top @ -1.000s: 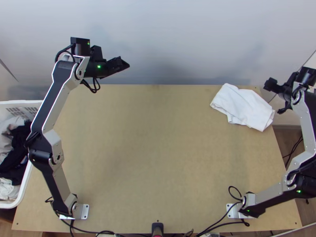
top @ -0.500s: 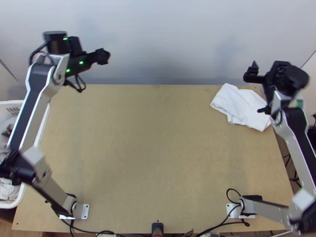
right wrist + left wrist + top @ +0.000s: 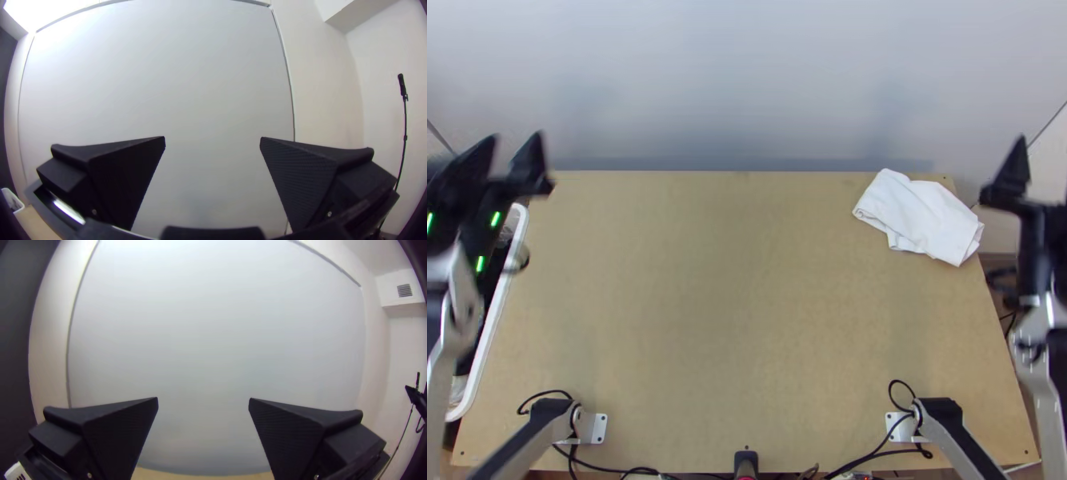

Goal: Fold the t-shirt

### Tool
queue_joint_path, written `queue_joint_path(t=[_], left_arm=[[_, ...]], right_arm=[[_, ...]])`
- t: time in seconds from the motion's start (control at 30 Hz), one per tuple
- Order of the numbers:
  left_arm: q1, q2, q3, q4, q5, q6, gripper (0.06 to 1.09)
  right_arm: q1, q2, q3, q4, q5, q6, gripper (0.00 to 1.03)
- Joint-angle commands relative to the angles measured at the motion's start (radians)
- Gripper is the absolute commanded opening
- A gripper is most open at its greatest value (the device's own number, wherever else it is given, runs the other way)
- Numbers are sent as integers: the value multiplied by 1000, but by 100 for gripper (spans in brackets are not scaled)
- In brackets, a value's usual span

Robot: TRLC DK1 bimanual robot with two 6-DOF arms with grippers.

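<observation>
Top view, and here's the white t-shirt point(image 3: 919, 216), sitting at the far right corner of the tabletop point(image 3: 731, 304), folded over into a compact bundle, its layers a little rumpled, one end reaching over the tabletop's right edge. And my left pincer point(image 3: 515, 139)? Up by the tabletop's far left corner, blurred, well apart from the shirt. My right pincer point(image 3: 1013, 180) is out past the tabletop's right edge, near the t-shirt and apart from it. Over on the tabletop's left side, there's the white basket point(image 3: 497, 316), with my left arm point(image 3: 457, 308) across part of it. Beyond the tabletop's far edge stands the pale wall point(image 3: 747, 80).

On to the left wrist view: my left pincer point(image 3: 203, 399) is wide open, two broad black fingers point(image 3: 120, 431) well apart, wall in the gap, and a strip of the tabletop beneath them. And the right wrist view: my right pincer point(image 3: 212, 138) is wide open too, ridged black fingers point(image 3: 298, 178) spread, more of that pale wall between them!
</observation>
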Motion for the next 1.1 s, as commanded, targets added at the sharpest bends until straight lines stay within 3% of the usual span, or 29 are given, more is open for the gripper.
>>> queue_joint_path(t=[0.0,0.1,0.3,0.47,0.77,0.93,1.07], left_arm=[[159,-426,-472,331,-10,79,105],[205,-519,-573,320,-10,85,104],[261,-661,-822,402,-10,133,105],[284,-730,-969,449,-10,133,105],[247,-843,-1207,509,-9,102,105],[205,-895,-1227,326,-9,65,105],[201,-940,-1227,155,-10,59,105]], right_arm=[[-4,-318,-286,137,-17,11,99],[39,-459,-453,203,-26,-28,99],[99,-686,-740,205,-26,-100,99],[151,-815,-893,203,-24,-95,99],[162,-815,-1064,151,-24,75,99],[171,-812,-1064,-104,-23,215,99],[176,-812,-1064,-101,-24,224,99]])
